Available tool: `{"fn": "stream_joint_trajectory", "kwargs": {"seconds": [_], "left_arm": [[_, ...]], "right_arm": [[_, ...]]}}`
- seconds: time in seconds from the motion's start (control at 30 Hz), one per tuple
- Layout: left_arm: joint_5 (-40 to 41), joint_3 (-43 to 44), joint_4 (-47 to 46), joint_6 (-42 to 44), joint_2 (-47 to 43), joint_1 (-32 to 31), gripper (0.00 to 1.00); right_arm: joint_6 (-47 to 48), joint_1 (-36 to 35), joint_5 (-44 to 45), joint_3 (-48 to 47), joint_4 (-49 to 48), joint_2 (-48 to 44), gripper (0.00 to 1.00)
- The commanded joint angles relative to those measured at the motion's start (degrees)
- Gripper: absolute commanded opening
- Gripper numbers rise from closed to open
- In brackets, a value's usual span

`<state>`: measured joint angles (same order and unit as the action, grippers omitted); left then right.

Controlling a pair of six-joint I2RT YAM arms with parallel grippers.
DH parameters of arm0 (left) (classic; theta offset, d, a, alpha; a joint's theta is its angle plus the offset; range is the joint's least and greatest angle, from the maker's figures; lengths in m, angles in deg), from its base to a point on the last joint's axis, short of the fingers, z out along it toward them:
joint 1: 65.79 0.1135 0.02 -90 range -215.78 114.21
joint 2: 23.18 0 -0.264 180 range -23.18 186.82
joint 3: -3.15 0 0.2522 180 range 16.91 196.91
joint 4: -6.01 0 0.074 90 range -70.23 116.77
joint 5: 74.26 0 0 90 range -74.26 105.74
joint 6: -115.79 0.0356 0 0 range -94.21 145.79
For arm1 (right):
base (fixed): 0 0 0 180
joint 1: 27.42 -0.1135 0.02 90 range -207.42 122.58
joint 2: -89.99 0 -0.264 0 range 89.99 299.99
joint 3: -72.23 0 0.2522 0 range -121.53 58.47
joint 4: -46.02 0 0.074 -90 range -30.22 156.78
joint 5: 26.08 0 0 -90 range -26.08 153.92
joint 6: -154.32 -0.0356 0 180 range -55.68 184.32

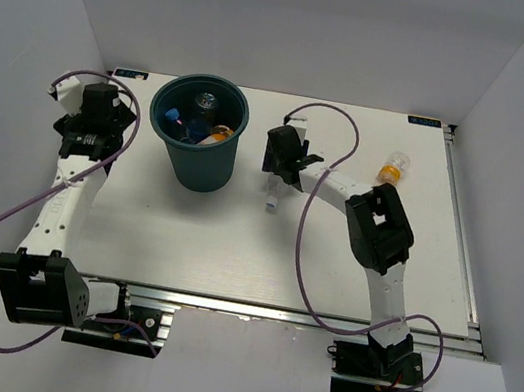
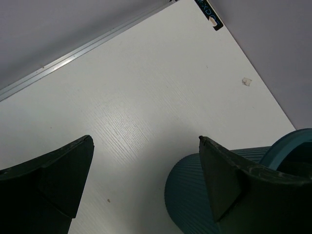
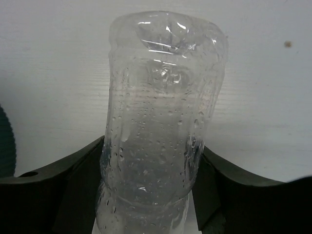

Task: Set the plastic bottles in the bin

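Right gripper: clamped on plain clear bottle.
Left gripper: jaws apart, empty, just beside bin.
Table: small orange-capped bottle, well apart from bin.

The clear bottle is thin, glossy plastic, dented and speckled with droplets. The bin is teal plastic, its wall finely ribbed and matt, its rim smooth with a slight sheen. The table is white with a faint wood-grain texture and a satin shine. A brushed metal rail runs along its edge. The fingers of the left gripper are matt black plastic, scuffed at the edges.
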<state>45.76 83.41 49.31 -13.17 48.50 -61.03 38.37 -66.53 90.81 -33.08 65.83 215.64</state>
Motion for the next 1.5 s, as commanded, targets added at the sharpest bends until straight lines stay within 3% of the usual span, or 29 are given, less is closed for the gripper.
{"fn": "stream_joint_trajectory", "kwargs": {"seconds": [0.0,0.17,0.27,0.37,0.53,0.6,0.77,1.03,1.13,1.23,1.47], "left_arm": [[0.48,-1.63,-2.47,-1.56,-2.95,-0.1,0.98],[-0.75,-2.78,-2.73,-1.82,-2.42,-0.1,0.98],[-0.84,-3.48,-2.91,-1.73,-1.98,-0.1,0.98],[-0.93,-4.01,-3.43,-1.64,-1.89,-0.1,0.98],[-2.77,-4.98,-4.75,-1.03,-2.16,-0.09,0.98],[-2.95,-5.15,-4.93,-1.03,-2.42,-0.09,0.98],[-3.74,-5.42,-5.46,-0.77,-2.86,0.08,0.98],[-4.18,-6.21,-6.34,-0.24,-3.04,0.08,0.98],[-4.09,-6.21,-6.34,-0.24,-2.86,0.08,0.98],[-3.48,-6.03,-6.25,-0.15,-3.04,0.08,0.98],[-3.66,-5.68,-5.99,-0.15,-2.95,0.08,0.98]], "right_arm": [[9.3,0.0,0.97,-0.65,-5.33,-8.29,0.61],[20.75,0.09,-0.08,-3.98,-13.33,-15.07,0.48],[24.02,0.09,-2.01,-5.92,-17.62,-18.85,0.48],[25.6,-0.09,-7.28,-8.99,-23.15,-20.17,0.48],[24.11,-0.7,-25.29,-17.68,-29.67,-15.53,0.48],[23.32,-1.4,-33.43,-22.43,-33.97,-11.15,0.51],[23.32,-5.18,-40.07,-32.19,-36.19,-1.65,0.54],[21.83,-6.94,-46.22,-25.44,-40.23,0.04,0.68],[23.4,-7.03,-49.21,-21.59,-41.28,-1.71,0.83],[24.54,-7.12,-50.18,-20.6,-40.68,-2.33,0.89],[24.46,-7.12,-53.0,-22.62,-39.01,-2.68,0.89]]}}
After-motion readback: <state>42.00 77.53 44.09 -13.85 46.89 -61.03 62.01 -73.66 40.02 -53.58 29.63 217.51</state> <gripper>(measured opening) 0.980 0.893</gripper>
